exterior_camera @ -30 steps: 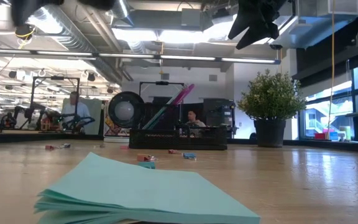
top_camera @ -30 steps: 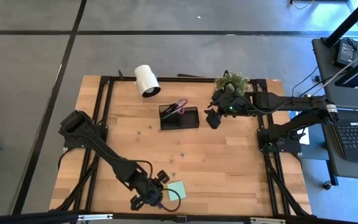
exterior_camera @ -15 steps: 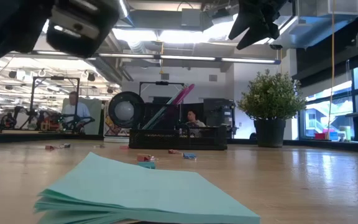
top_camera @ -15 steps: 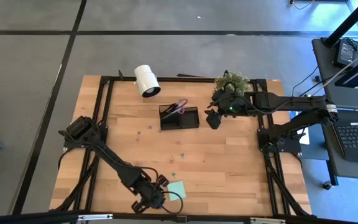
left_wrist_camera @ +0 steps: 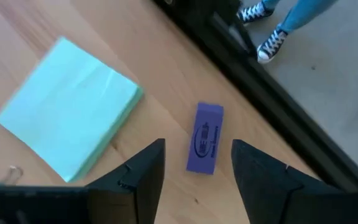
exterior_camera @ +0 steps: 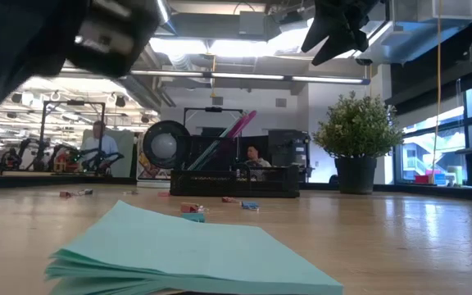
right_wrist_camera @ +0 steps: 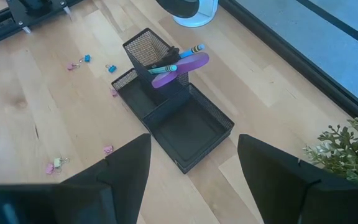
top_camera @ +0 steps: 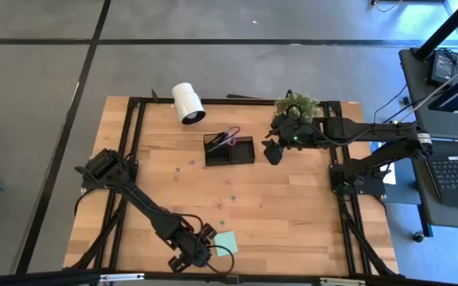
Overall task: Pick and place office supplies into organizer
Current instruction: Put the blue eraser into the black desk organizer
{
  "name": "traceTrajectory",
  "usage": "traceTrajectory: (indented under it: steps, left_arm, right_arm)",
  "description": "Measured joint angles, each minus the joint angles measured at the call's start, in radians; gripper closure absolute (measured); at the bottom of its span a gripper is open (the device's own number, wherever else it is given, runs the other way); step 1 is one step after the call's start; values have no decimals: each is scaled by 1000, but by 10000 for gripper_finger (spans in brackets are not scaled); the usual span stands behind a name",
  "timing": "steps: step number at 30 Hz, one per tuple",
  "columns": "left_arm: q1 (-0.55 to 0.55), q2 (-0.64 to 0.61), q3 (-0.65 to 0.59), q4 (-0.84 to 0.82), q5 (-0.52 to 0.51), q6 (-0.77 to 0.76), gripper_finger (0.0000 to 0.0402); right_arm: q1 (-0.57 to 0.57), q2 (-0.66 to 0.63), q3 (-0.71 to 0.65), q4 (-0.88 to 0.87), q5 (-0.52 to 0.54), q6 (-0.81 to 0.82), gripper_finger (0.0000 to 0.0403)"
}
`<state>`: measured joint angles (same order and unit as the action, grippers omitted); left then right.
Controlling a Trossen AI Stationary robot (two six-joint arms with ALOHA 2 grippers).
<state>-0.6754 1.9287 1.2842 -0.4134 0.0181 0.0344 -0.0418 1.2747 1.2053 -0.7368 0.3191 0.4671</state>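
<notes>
My left gripper (left_wrist_camera: 197, 143) is open near the table's near edge (top_camera: 189, 256), above the table. Its fingers stand on either side of a small purple piece (left_wrist_camera: 205, 138) that lies flat on the wood, and they touch nothing. The mint-green sticky pad (left_wrist_camera: 67, 134) lies flat beside it (top_camera: 227, 241). My right gripper (right_wrist_camera: 192, 143) hangs open in the air just right of the black organizer (top_camera: 229, 149). The organizer's taller section holds the purple-handled scissors (right_wrist_camera: 179, 65) and pens standing up; its lower compartment (right_wrist_camera: 191, 127) shows bare mesh.
A white lamp stands at the far edge and a small green plant (top_camera: 296, 106) stands far right. Small clips (right_wrist_camera: 82, 61) are scattered on the wood left of and in front of the organizer. A person's sneakers (left_wrist_camera: 266, 43) show beyond the near frame rail (left_wrist_camera: 260, 81).
My left gripper has moved a little toward the table's near edge and come lower; its arm now fills the upper left of the low view. The right arm and all the objects have kept still.
</notes>
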Motion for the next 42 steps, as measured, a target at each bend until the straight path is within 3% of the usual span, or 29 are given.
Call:
traceTrajectory:
  steps: [22,26,42]
  left_arm:
    - [-32,93,0,48,-31,30,227]
    - [-41,100,3,45,-75,59,234]
    - [-39,104,2,29,-53,29,280]
  right_arm:
    - [0,0,0,-2,0,-4,159]
    - [0,0,0,-2,0,-4,159]
    - [0,0,0,-9,0,-5,159]
